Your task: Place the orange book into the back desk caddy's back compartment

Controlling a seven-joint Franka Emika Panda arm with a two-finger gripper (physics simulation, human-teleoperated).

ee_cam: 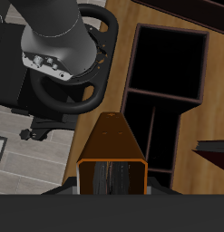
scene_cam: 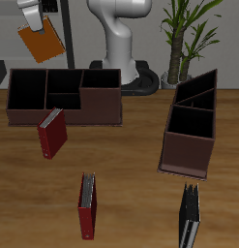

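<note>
My gripper [scene_cam: 35, 23] is shut on the orange book [scene_cam: 41, 42] and holds it tilted, high in the air above one end of the back desk caddy [scene_cam: 102, 108]. That caddy is a long low reddish-brown box with black cells, standing broadside near the table's back. In the wrist view the orange book [ee_cam: 112, 149] hangs edge-on between the fingers of my gripper [ee_cam: 112, 186], with the caddy's open cells [ee_cam: 190, 100] below and beside it. All the cells I can see are empty.
A second reddish-brown caddy [scene_cam: 189, 145] stands end-on at the other side of the table. Two dark-red books [scene_cam: 52, 133] [scene_cam: 87, 205] and a black book [scene_cam: 190, 221] stand nearer the front edge. The robot base [scene_cam: 121, 44] and a plant [scene_cam: 189, 34] are at the back.
</note>
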